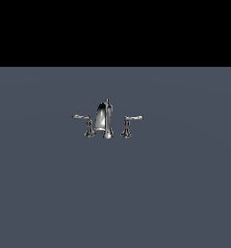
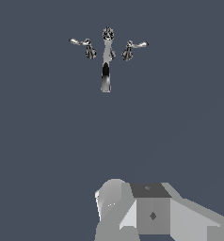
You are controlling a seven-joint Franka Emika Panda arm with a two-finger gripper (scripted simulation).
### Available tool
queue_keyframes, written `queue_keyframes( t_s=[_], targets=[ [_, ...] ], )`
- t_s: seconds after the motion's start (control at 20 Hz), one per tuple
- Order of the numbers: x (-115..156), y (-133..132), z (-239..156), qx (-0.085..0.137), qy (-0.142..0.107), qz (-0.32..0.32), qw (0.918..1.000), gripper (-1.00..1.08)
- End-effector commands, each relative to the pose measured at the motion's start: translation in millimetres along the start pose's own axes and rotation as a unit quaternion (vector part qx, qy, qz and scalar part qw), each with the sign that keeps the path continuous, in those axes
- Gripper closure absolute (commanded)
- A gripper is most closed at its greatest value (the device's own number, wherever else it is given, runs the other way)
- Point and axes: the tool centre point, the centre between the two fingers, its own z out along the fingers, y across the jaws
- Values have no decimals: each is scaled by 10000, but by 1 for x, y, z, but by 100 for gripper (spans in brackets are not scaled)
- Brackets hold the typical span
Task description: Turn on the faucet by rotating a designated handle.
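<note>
Exterior view gives you the whole picture: the faucet [image 1: 107, 120] stands alone out on the grey surface [image 1: 112, 193], tall spout [image 1: 104, 117] in the middle, one lever handle [image 1: 83, 124] toward the exterior view's left, its twin [image 1: 130, 124] toward the right. No arm shows there at all. Wrist view shows the same trio, well away from you, with only a blocky grey piece of the arm [image 2: 151, 212] at the frame's edge. The fingers of your end effector are out of shot, so I cannot tell how wide it is or whether it carries anything.

Now the risks. Those two levers mirror each other, and nothing in either view marks which one is designated, so you may well pick the wrong one. They sit close beside the spout, so a sloppy approach likely clips the spout first. The lever arms are thin and shiny; a push placed near the post probably slips off or barely turns it.
</note>
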Motion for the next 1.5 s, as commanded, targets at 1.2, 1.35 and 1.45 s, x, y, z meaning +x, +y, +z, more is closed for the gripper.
queue_keyframes(
  t_s=[1.2, 1.35, 1.45],
  targets=[
    [79, -36, 82, 33, 13, 1657, 9862, 108],
    [98, -40, 100, 41, 16, 2013, 9795, 108],
    [111, -42, 112, 46, 18, 2248, 9744, 108]
  ],
)
